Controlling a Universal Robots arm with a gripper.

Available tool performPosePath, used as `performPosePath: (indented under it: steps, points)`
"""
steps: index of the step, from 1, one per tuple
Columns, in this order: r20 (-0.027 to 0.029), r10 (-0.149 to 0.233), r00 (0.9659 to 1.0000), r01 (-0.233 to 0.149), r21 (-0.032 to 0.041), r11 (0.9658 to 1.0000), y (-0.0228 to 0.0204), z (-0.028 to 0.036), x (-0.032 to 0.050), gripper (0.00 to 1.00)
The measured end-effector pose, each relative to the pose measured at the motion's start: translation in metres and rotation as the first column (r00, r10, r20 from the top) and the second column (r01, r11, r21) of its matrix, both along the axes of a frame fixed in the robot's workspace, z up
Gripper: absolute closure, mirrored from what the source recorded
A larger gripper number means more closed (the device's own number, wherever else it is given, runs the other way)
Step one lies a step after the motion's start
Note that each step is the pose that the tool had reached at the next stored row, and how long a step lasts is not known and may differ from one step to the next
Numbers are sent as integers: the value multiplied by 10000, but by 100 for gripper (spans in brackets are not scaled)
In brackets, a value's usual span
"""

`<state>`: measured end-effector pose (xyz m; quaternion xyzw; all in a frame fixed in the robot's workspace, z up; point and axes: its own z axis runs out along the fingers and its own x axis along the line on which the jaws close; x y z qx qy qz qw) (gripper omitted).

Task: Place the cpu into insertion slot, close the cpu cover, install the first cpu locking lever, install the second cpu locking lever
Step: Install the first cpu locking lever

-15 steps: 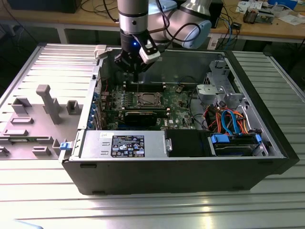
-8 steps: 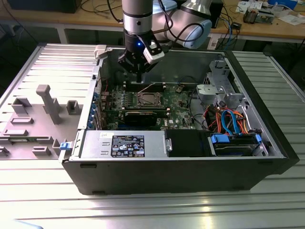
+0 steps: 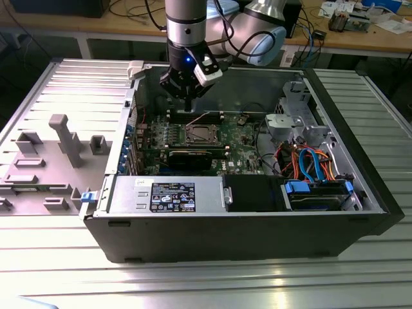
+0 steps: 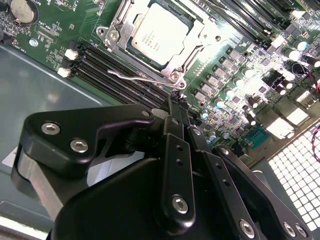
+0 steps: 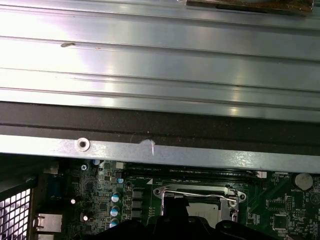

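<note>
In the exterior view, a grey fixture plate (image 3: pixel 45 161) is seen at the left. At upper centre the pincer (image 3: pixel 187 102) is poised above the socket (image 3: pixel 199 134), fingers drawn together, nothing held. In the second wrist view, the chip (image 4: pixel 155 36) is seated under the cover (image 4: pixel 192 37), upper centre.

In the second wrist view, the chip (image 4: pixel 159 36) sits seated in the socket (image 4: pixel 186 31) on the green board (image 4: pixel 60 20), with the silver frame (image 4: pixel 118 22) lying flat around it. A thin wire lever (image 4: pixel 142 79) runs along the frame's near edge, beside the long black memory slots (image 4: pixel 107 75). The black tool (image 4: pixel 175 102) hangs just above that edge, its fingers (image 4: pixel 173 107) pressed together.
</note>
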<state>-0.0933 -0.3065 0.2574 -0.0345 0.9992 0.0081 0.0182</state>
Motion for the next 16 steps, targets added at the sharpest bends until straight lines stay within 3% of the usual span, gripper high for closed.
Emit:
performPosePath:
  steps: [8, 13, 16]
  points:
    - [1, -71, 10000, 71, -1, 10000, -2, -31, 7, 89]
    - [0, -186, 9998, 186, 121, 9998, -12, -71, 21, 89]
    - [-1, -191, 9998, 191, 121, 9997, -12, -72, 22, 89]
